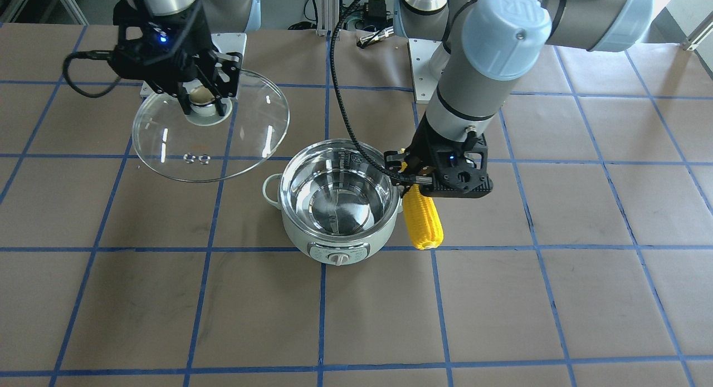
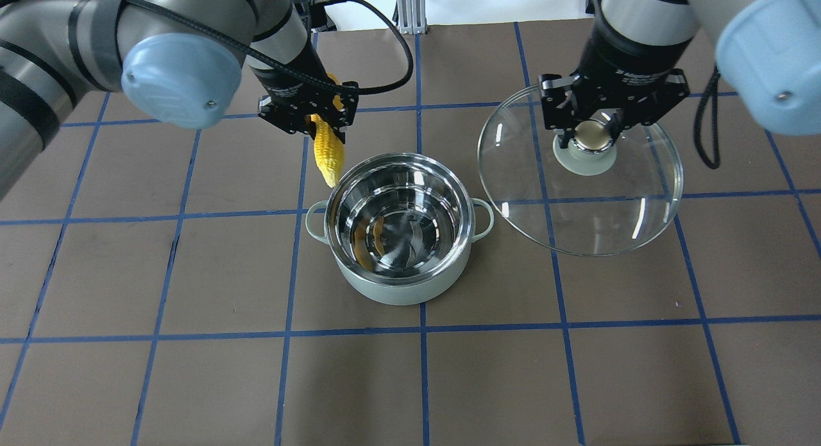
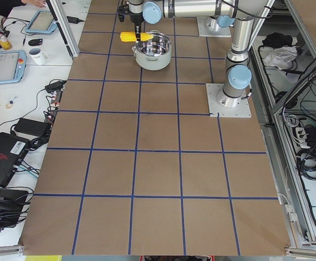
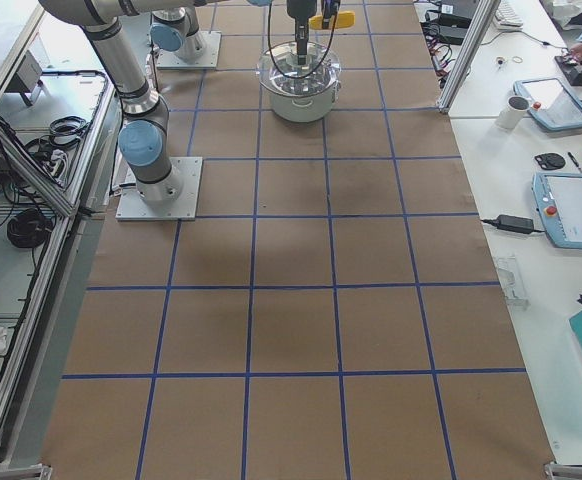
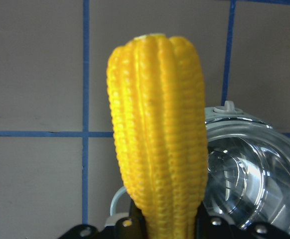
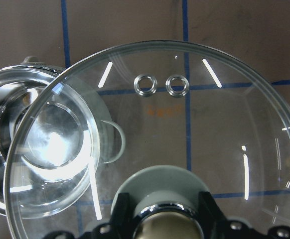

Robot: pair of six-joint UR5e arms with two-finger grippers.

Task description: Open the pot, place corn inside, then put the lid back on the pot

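While your right fingers (image 2: pixel 563 135) clamp the lid (image 2: pixel 577 208) clear at upper right, left fingers (image 2: pixel 338 126) grip the corn (image 2: pixel 326 154) beside the open pot (image 2: pixel 397 287).

In the middle of the overhead view, the round pale mint-green pot (image 2: pixel 397 291) has a smooth, satin, plastic-looking outer wall and a mirror-bright polished steel inside. To its right the round clear glass lid (image 2: pixel 577 221) is glossy and streaked with glare, with a bare glass rim and a matt beige knob (image 2: pixel 591 136). The bright yellow ear of corn (image 5: pixel 157 139) looks like moulded plastic, bumpy with kernel rows and faintly shiny, and the brown table cover (image 2: pixel 192 273) is matt, paper-like and scuffed, crossed by smooth blue tape lines (image 2: pixel 423 382).
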